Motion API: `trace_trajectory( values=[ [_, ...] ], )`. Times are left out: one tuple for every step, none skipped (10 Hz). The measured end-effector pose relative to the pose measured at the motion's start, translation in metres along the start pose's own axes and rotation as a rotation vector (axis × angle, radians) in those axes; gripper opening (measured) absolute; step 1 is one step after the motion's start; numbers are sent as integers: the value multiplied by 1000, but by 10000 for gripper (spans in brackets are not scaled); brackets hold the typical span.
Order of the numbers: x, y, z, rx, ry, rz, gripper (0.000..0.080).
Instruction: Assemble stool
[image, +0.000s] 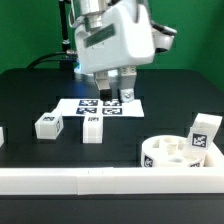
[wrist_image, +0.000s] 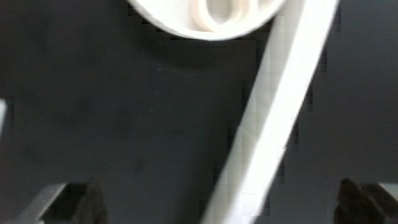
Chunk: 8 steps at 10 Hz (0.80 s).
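The round white seat disc lies at the exterior view's right front, against the rail, sockets up. One tagged leg leans on its far right rim. Two more legs lie on the black table: one at the left, one near the middle. My gripper hangs open and empty over the black table, apart from all parts. In the wrist view the seat disc shows at the far edge, and my dark fingertips stand wide apart with nothing between them.
A long white rail runs along the table's front edge and crosses the wrist view diagonally. A small white piece sits at the exterior view's far left edge. Cables hang behind the arm.
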<state>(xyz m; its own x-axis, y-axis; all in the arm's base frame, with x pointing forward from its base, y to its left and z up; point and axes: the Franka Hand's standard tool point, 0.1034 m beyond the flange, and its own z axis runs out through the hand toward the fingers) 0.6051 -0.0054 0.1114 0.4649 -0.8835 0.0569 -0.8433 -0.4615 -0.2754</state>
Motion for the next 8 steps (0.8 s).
trace_trajectory(
  values=[
    [-1,1,1,2,8,-106,649],
    [0,1,1,1,9,-194,649],
    [0,2,1,0,9,-311,649],
    [1,2,2,-1,9,-406,649],
    [1,3,2,-3,9,-512,649],
    [0,4,6,-16,21,-673,649],
    [0,10,10,-35,42,-846,649],
    [4,20,14,-53,59,-1004,649]
  ],
)
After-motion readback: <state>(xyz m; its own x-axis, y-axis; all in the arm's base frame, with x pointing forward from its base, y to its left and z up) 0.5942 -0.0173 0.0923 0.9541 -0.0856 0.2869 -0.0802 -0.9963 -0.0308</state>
